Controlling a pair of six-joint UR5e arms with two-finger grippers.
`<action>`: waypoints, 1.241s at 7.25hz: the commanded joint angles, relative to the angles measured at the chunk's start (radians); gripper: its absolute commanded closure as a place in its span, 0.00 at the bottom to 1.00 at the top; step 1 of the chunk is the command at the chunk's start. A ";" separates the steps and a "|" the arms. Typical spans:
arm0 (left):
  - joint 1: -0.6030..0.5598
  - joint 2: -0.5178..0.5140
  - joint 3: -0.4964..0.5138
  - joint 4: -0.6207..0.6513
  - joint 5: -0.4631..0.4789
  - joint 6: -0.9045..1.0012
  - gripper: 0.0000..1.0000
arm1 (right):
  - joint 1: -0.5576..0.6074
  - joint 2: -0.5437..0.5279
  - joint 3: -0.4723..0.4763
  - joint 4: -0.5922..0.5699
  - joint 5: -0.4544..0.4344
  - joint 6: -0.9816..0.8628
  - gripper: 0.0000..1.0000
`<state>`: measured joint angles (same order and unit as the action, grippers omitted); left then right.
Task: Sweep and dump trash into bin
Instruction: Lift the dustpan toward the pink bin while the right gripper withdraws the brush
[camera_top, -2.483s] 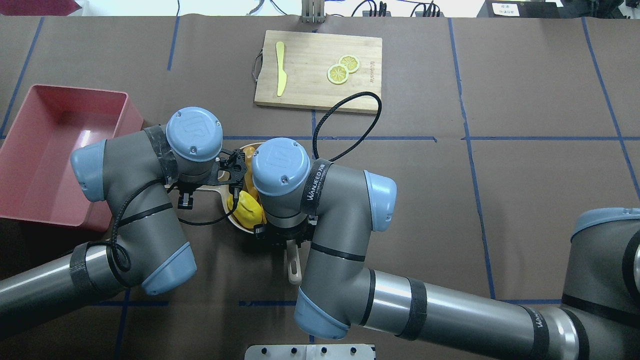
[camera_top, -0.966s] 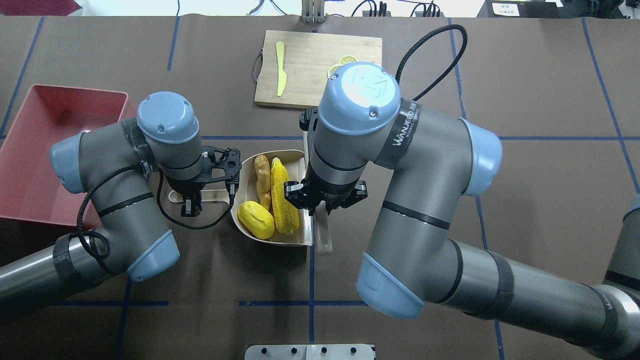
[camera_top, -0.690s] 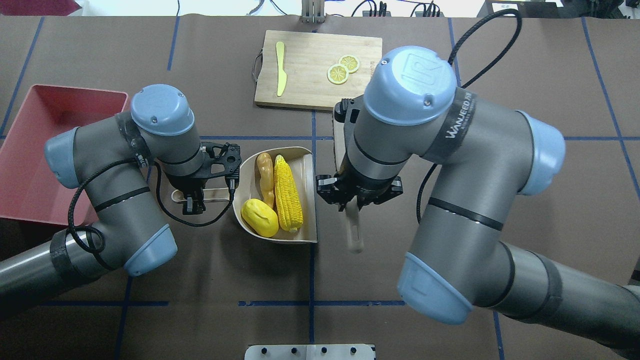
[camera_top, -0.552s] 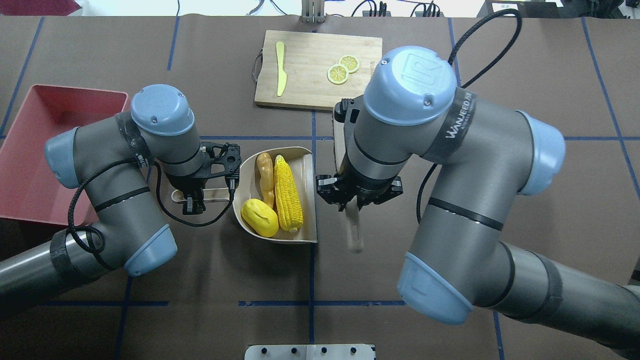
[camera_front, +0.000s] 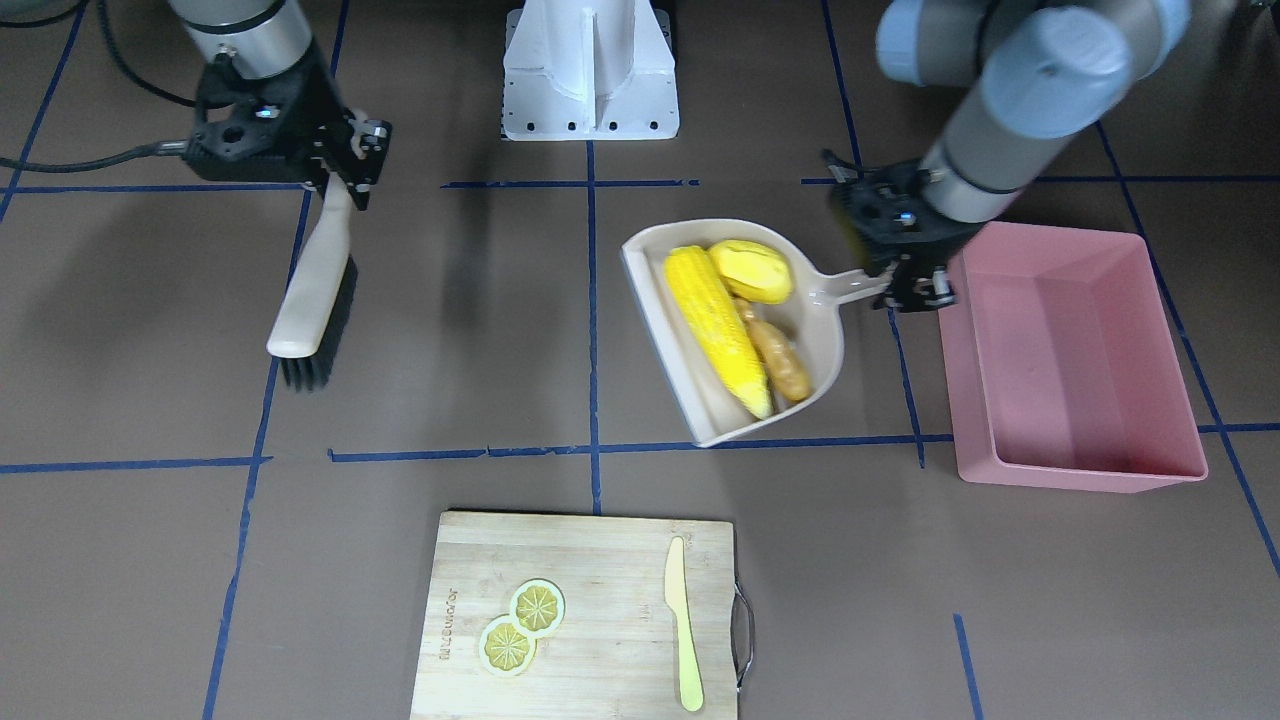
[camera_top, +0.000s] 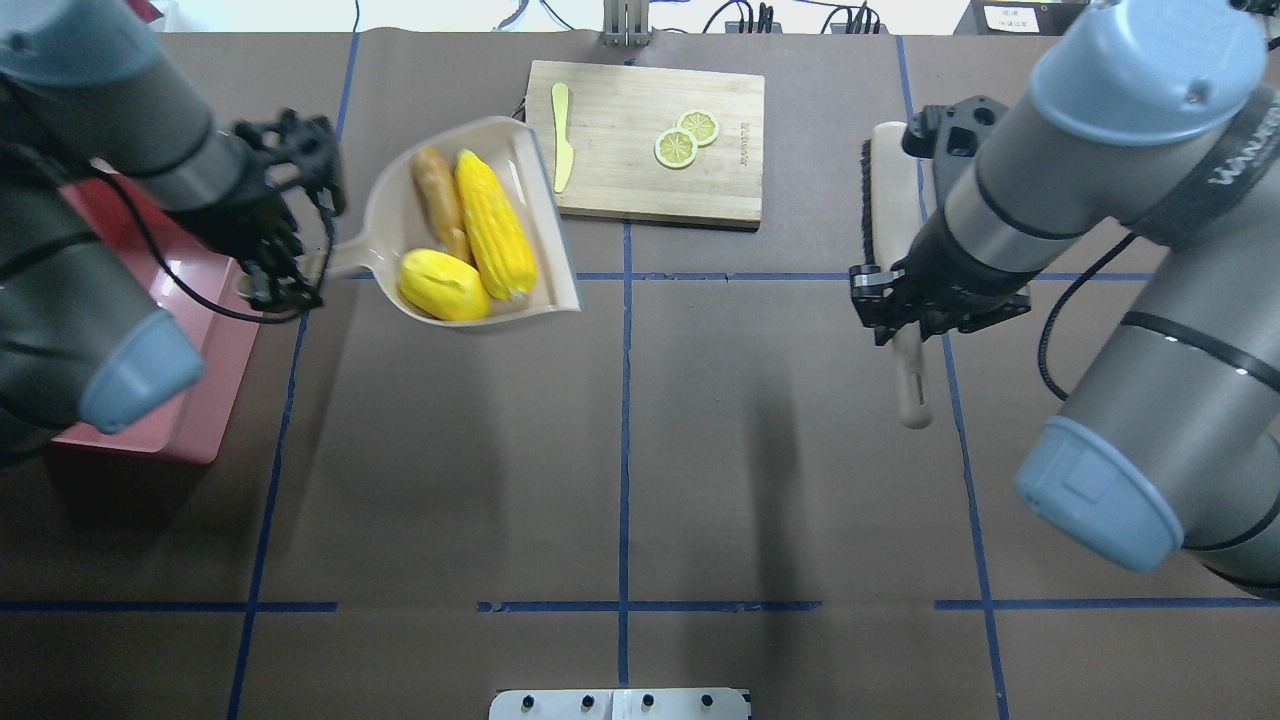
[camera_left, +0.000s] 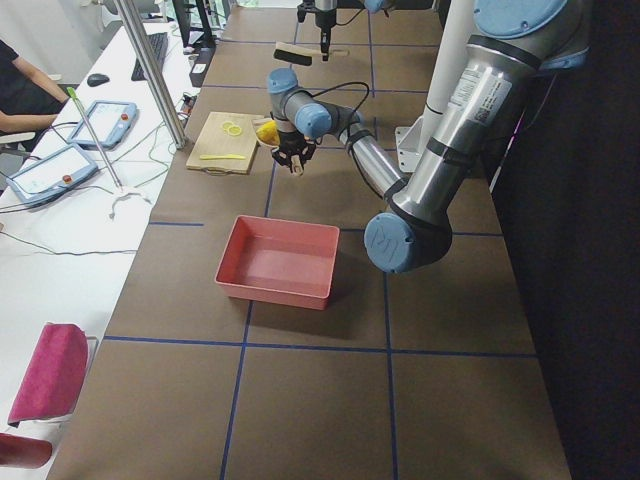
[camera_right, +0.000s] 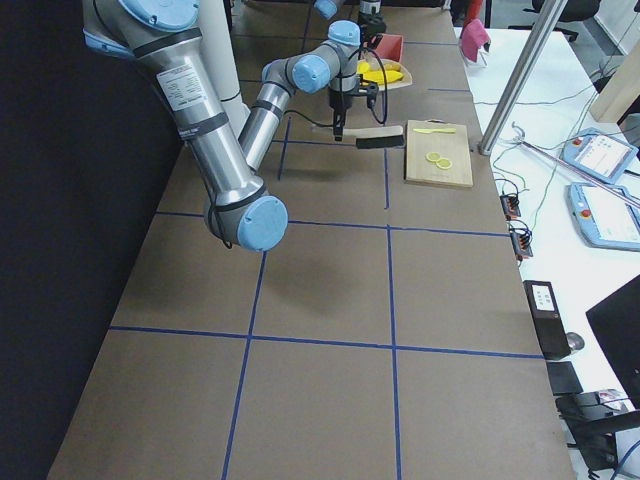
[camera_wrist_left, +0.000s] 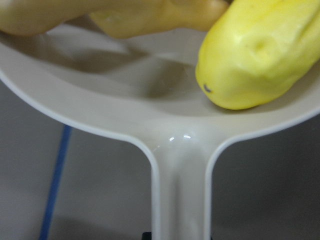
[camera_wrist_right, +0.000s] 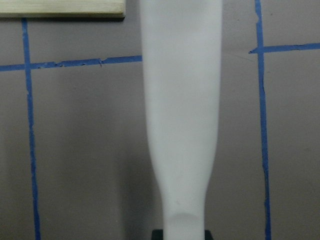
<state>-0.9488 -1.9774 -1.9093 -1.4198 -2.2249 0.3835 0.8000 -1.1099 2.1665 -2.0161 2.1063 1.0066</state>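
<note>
- We see the left gripper (camera_front: 900, 288) clamped on the handle of the beige dustpan (camera_front: 830, 345), fingers closed narrow around it; the wrist view shows the handle running straight back toward the camera.
- The dustpan looks lifted clear of the table, open mouth facing away from the bin and handle end just beside the bin's near wall.
- All 3 trash pieces sit inside the dustpan:
- The corn cob (camera_front: 718, 330) lies long-ways next to the open mouth.
- The yellow lump (camera_front: 752, 271) sits at the handle end, touching the corn cob.
- The ginger root (camera_front: 778, 358) lies along the back wall, beside the corn cob and partly under the lump.
- In the left wrist view we see the yellow lump (camera_wrist_left: 260, 55) up close, resting against the pan's back wall right above the handle.
- The pink bin (camera_front: 1075, 350) stands on the robot's left side of the table, just beside the left gripper; the dustpan is next to it, not over it.
- The right gripper (camera_front: 345, 170) is closed on the handle of the brush (camera_front: 310, 290), well apart from the dustpan on the robot's right side.
- The brush points away from the robot's base, with the black bristles facing the dustpan's side.
- We can tell from these views that the bristles are clear of the table.
- A wooden cutting board (camera_front: 600, 590) lies at the far side from the robot, carrying 2 lemon slices (camera_front: 522, 625) and a pale knife (camera_front: 683, 625).
</note>
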 joint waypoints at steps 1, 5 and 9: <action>-0.176 0.077 -0.036 0.042 -0.089 -0.008 0.99 | 0.106 -0.076 0.004 0.005 0.064 -0.106 1.00; -0.427 0.274 -0.092 0.145 -0.104 0.006 0.99 | 0.217 -0.169 -0.036 0.007 0.087 -0.294 1.00; -0.585 0.497 -0.108 0.137 -0.093 0.265 0.95 | 0.249 -0.194 -0.053 0.008 0.101 -0.353 1.00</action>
<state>-1.4887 -1.5323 -2.0151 -1.2806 -2.3198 0.5734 1.0454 -1.3002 2.1149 -2.0082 2.1988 0.6582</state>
